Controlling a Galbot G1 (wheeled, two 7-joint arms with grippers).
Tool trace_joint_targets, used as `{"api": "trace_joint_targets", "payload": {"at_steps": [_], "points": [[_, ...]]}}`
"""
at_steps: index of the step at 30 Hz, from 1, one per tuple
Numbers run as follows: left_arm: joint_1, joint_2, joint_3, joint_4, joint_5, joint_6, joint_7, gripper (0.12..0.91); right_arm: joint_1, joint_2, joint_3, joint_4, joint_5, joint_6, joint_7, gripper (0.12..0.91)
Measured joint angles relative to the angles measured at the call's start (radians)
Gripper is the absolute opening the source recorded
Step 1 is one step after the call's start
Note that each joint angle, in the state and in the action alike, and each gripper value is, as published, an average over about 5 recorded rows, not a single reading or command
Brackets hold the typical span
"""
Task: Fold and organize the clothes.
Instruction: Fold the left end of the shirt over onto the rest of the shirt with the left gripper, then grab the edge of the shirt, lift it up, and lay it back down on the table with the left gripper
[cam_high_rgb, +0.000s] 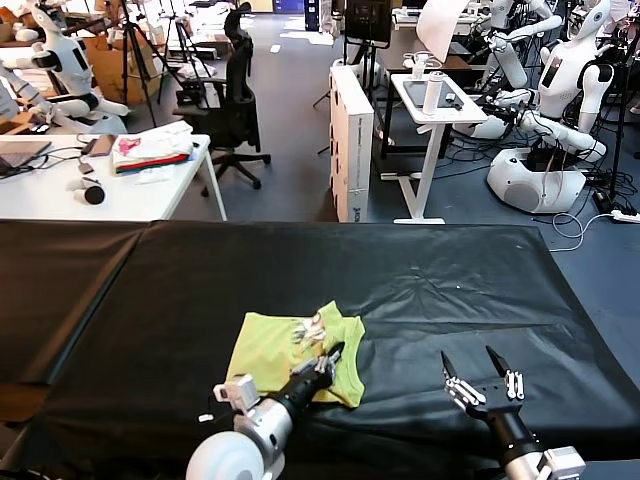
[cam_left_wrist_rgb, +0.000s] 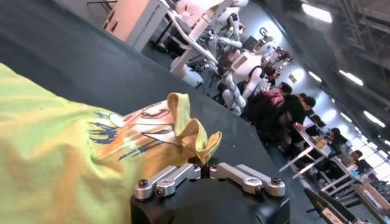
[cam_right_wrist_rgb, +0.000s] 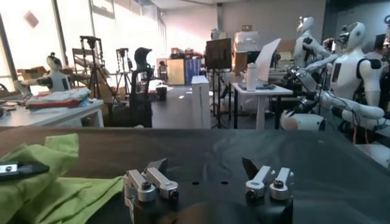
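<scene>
The lime T-shirt (cam_high_rgb: 290, 352) lies partly folded on the black table (cam_high_rgb: 450, 290), front-left of centre. The left gripper (cam_high_rgb: 333, 354) sits on its right edge, closed on the cloth; the right gripper (cam_high_rgb: 479, 366) waits wide, well apart rightward.

A black cloth (cam_high_rgb: 400, 290) covers the near table. Beyond it lie a grey floor (cam_high_rgb: 290, 110), a white desk (cam_high_rgb: 150, 190) with stacked fabric (cam_high_rgb: 150, 150), a black office chair (cam_high_rgb: 235, 100) and a white side table (cam_high_rgb: 435, 110). Bright windows (cam_right_wrist_rgb: 109, 30) light the room.
</scene>
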Motion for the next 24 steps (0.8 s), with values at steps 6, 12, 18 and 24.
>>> {"api": "trace_joint_targets", "payload": {"at_steps": [6,12,18,24], "points": [[0.0,-0.005,0.013,0.024,0.04,-0.011,0.012,0.326,0.007,0.0,-0.002,-0.006,-0.003,0.0,0.0,0.907],[-0.002,-0.003,0.017,0.023,0.044,-0.012,0.013,0.705,0.021,-0.007,-0.013,-0.017,-0.008,-0.003,-0.001,0.907],[0.009,0.014,0.001,-0.01,0.081,-0.03,0.029,0.9,0.055,-0.034,-0.048,-0.029,-0.016,-0.027,-0.002,0.907],[0.005,0.072,-0.075,-0.053,0.116,-0.089,0.069,0.907,0.144,-0.075,-0.14,-0.069,-0.064,-0.067,-0.004,0.907]]}}
